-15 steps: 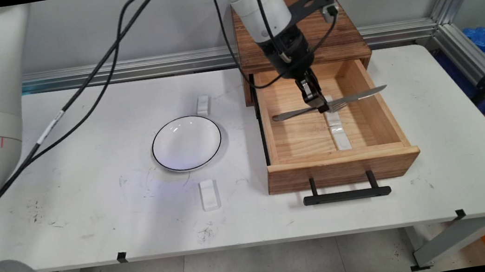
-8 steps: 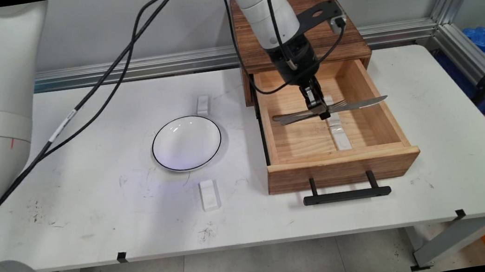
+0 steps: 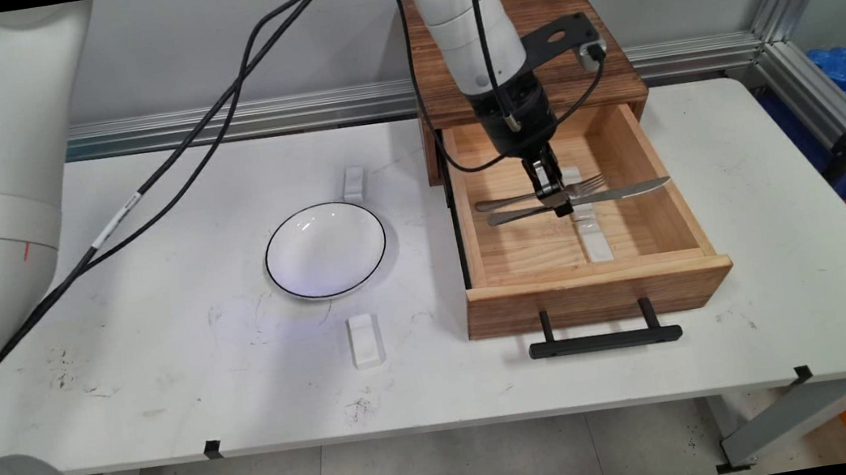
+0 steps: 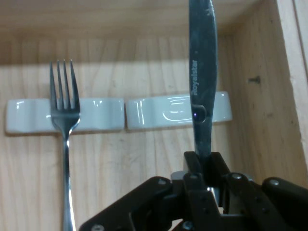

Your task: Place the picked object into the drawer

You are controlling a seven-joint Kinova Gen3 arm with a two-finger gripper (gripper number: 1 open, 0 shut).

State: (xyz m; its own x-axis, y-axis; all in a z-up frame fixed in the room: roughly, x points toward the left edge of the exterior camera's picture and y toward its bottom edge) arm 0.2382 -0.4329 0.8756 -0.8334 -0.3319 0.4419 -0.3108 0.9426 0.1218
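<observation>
1. Main view: right of centre, the black end effector (image 3: 560,207) reaches down into an open wooden drawer (image 3: 602,294), pinching a table knife (image 3: 613,194) at its handle. The knife lies level across the drawer, its blade tip close to the drawer's right wall. A fork (image 3: 540,195) lies just behind it, nearly parallel. Two white cutlery rests (image 3: 595,243) run in a line down the drawer floor toward its front panel with the black handle (image 3: 605,341). The drawer's left half shows bare wood. Left of the drawer on the white worktop (image 3: 161,362) sits a black-rimmed white plate (image 3: 326,249), with one white rest (image 3: 355,183) above it and another (image 3: 365,340) below, only the lower one apart from the rim.

2. Hand view: the end effector (image 4: 204,166) is clamped on the knife (image 4: 202,72), which runs up the frame over the right-hand rest (image 4: 159,113). The blade reads "Royalstar". At left, the fork (image 4: 66,125) has its tines lying on the other rest (image 4: 96,113). The drawer wall (image 4: 262,96) rises near the blade at right.
</observation>
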